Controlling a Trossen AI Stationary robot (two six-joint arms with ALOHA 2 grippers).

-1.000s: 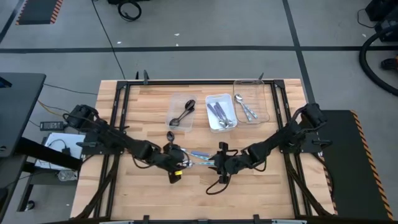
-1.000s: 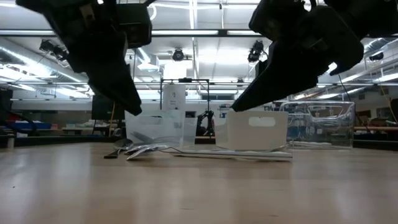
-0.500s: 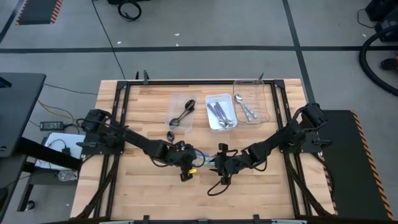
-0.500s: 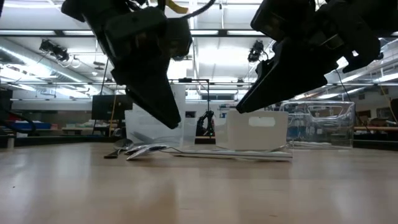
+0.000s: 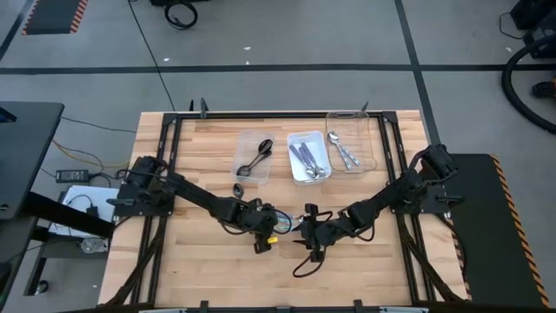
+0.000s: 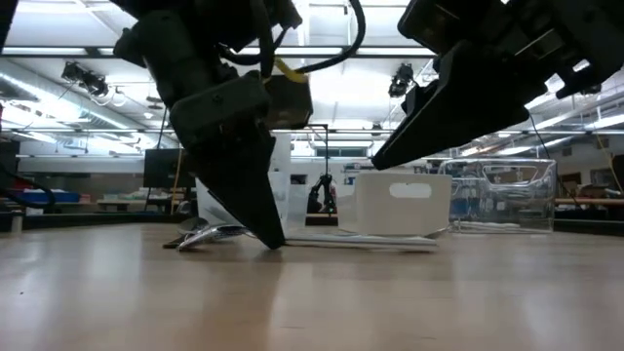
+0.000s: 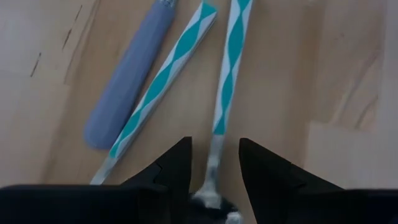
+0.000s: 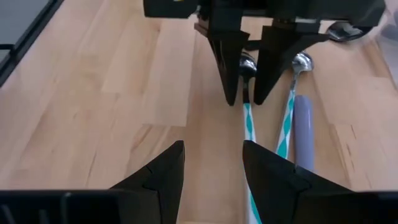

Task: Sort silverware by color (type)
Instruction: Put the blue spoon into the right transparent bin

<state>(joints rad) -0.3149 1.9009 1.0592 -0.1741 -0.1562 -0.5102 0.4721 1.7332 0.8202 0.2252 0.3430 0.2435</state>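
Note:
Three spoons lie side by side on the wood between my grippers: two with teal-and-white striped handles (image 7: 233, 68) (image 7: 168, 74) and one with a purple handle (image 7: 127, 81). My left gripper (image 7: 214, 146) is open, pointing down with its tips at the tabletop (image 6: 271, 239). Its fingers stand on either side of one striped spoon's silver neck (image 8: 247, 84). My right gripper (image 8: 212, 149) is open and hovers just above the table (image 5: 306, 229), facing the left one along the handles. One black spoon (image 5: 237, 189) lies loose on the table.
Three trays stand along the far side: a clear one with black spoons (image 5: 254, 158), a white one with purple-handled spoons (image 5: 308, 158), and a clear one with silver spoons (image 5: 351, 149). Bare wood stretches along the near edge (image 5: 217, 278).
My left gripper has moved toward the table's right and come down over the striped spoons, ending with its fingertips at the tabletop astride one spoon's neck. My right gripper has kept roughly where it was. The spoons have shifted slightly to the left.

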